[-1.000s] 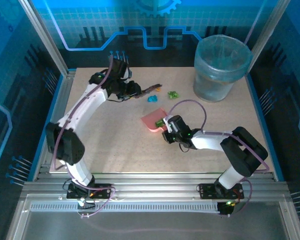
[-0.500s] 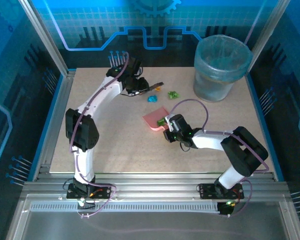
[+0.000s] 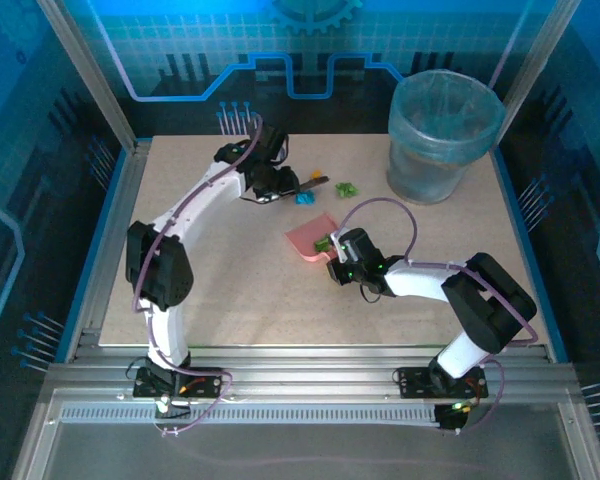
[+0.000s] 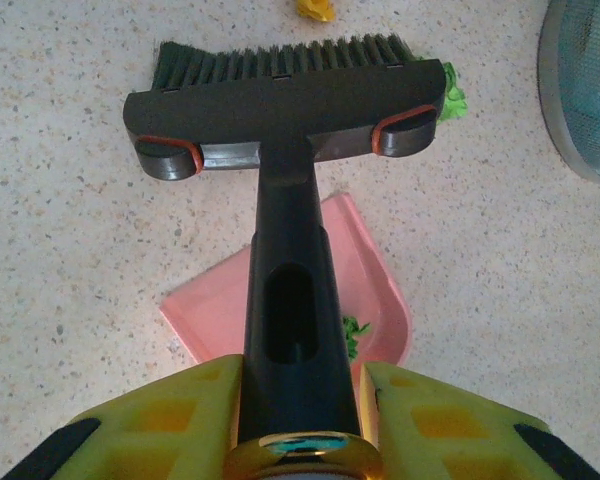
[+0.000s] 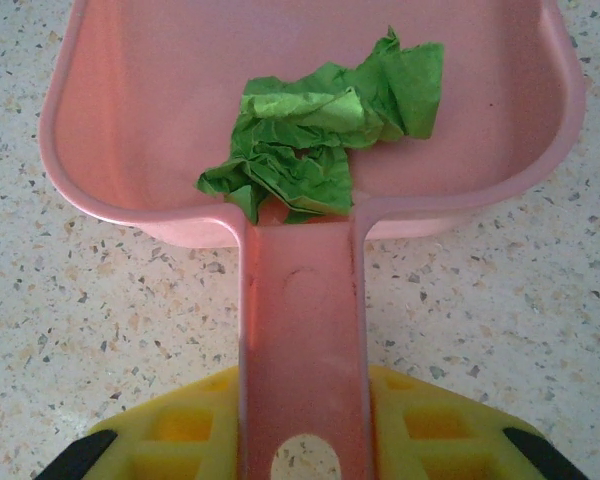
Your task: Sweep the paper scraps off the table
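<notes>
Top external view takes in the counter [image 3: 230,290] with four paper scraps. An orange scrap [image 3: 317,177], a blue scrap [image 3: 302,197] and a green scrap [image 3: 347,187] lie loose near the far edge, left of one bin [image 3: 443,135]. A second green scrap [image 3: 323,241] sits in the pink dustpan [image 3: 302,236]. Left wrist view brings the left fingers [image 4: 150,425] close, clamped tight on the handle of the black brush [image 4: 285,110], with a green scrap at the right end of its head. Right wrist view shows the right fingers [image 5: 180,435] closed on the dustpan handle, the crumpled green scrap resting where handle meets pan.
</notes>
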`<state>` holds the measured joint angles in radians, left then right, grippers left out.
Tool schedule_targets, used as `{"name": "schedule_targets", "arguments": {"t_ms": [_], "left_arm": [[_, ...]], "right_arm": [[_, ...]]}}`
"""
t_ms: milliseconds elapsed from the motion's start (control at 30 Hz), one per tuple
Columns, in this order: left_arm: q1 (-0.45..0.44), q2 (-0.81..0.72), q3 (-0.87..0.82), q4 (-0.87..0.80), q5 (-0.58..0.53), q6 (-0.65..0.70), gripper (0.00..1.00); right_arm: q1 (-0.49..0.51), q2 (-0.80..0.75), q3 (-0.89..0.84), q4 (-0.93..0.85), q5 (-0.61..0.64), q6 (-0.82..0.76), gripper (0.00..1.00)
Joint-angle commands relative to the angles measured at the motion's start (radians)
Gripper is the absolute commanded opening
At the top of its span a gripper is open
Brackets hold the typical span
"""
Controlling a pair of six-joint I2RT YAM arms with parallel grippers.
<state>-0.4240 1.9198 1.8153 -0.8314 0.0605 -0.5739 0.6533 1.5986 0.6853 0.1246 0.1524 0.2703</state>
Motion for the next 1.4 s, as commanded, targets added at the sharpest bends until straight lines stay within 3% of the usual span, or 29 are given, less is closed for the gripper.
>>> {"name": "schedule_targets", "arguments": {"t_ms": [0, 467, 733, 1000, 1167, 1367], "left_arm": [[-0.014, -0.079, -0.049, 0.000, 0.036, 0.005, 0.00], [-0.047, -0.211, -0.217, -0.014, 0.099, -0.005, 0.00], [-0.053, -0.283, -0.229, -0.047, 0.096, 0.007, 0.00], [-0.052, -0.186, -0.095, -0.064, 0.018, 0.026, 0.00], [-0.052, -0.077, 0.017, -0.093, 0.040, 0.038, 0.00], [-0.055, -0.042, 0.023, -0.102, 0.081, 0.043, 0.00]], "right_arm": [[-0.017, 0.006, 0.003, -0.059, 0.002, 0.027, 0.00], [-0.023, 0.015, 0.005, -0.065, 0.015, 0.029, 0.00], [-0.024, 0.021, 0.007, -0.066, 0.016, 0.029, 0.00], [-0.025, 0.020, 0.007, -0.068, 0.021, 0.027, 0.00], [-0.024, 0.018, 0.006, -0.071, 0.025, 0.027, 0.00], [-0.024, 0.012, 0.005, -0.069, 0.029, 0.026, 0.00]]}}
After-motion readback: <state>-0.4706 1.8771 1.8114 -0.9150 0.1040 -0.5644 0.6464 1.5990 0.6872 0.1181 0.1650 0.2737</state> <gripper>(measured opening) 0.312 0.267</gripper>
